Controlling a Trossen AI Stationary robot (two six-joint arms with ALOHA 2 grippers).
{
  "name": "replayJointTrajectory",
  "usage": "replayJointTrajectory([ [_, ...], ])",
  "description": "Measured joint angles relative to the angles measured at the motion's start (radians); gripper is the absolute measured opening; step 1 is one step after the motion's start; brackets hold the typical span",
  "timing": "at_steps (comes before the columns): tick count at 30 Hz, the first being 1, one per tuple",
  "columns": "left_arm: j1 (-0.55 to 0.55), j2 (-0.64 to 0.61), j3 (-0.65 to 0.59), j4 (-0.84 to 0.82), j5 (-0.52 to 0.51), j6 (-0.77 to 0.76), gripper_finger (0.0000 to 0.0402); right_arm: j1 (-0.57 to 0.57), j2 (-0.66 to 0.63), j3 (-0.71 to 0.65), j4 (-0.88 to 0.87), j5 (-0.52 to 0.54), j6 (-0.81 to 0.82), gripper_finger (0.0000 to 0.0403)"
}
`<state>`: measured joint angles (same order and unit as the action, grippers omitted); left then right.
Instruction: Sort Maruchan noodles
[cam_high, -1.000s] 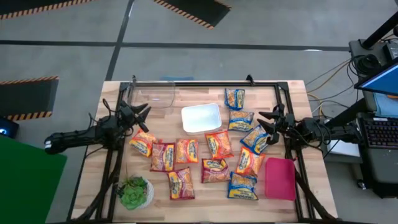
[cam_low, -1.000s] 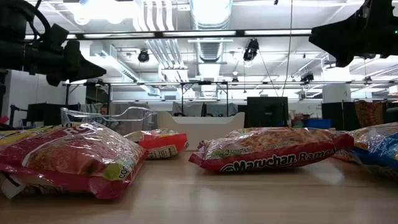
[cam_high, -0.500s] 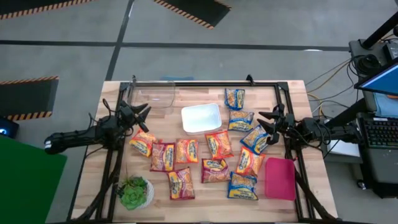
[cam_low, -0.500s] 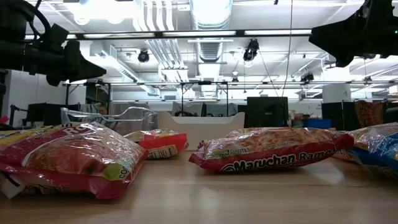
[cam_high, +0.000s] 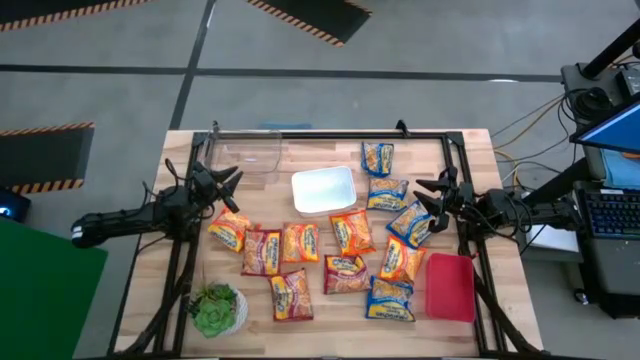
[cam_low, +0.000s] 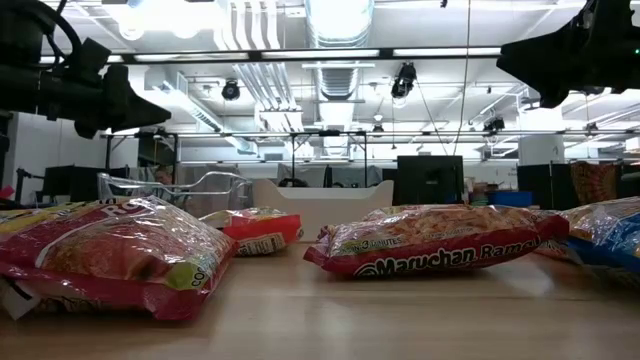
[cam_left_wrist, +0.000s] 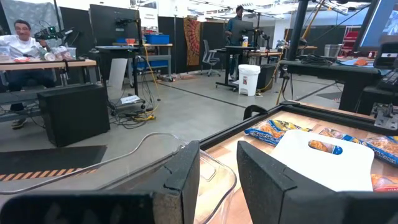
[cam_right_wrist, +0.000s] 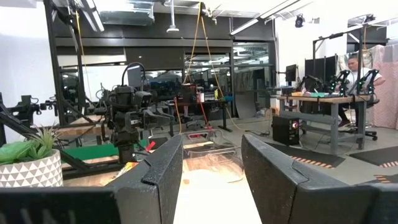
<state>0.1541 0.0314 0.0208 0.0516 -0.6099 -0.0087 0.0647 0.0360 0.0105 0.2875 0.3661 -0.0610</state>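
Surface (cam_high: 330, 305): wooden, with a black frame along its edges.
Maruchan noodles (cam_high: 345, 273): about a dozen packets lying flat, from mid-surface towards your near edge and up the right side; orange and red-pink to the left, blue ones to the right.
White bin (cam_high: 323, 190): centre, towards the far edge.
Clear bin (cam_high: 247, 153): far-left corner.
Pink bin (cam_high: 451, 287): near-right corner.
Potted plant (cam_high: 217, 309): near-left corner.
Left claw (cam_high: 226, 181): raised over the left edge, fingers (cam_left_wrist: 184, 176) parted, holding nothing.
Right claw (cam_high: 427, 193): raised by the right edge, fingers (cam_right_wrist: 163, 168) spread, apparently empty, though the overhead view is small
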Motion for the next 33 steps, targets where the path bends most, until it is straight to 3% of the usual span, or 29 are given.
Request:
replayJointTrajectory([
  [30, 0.000, 0.000, 0.000, 0.000, 0.000, 0.000, 0.0091, 0.000, 0.000, 0.000, 0.000, 0.000, 0.000, 0.0153],
  [33, 0.000, 0.000, 0.000, 0.013, 0.000, -0.080, 0.0091, 0.000, 0.000, 0.000, 0.000, 0.000, -0.001, 0.0153],
])
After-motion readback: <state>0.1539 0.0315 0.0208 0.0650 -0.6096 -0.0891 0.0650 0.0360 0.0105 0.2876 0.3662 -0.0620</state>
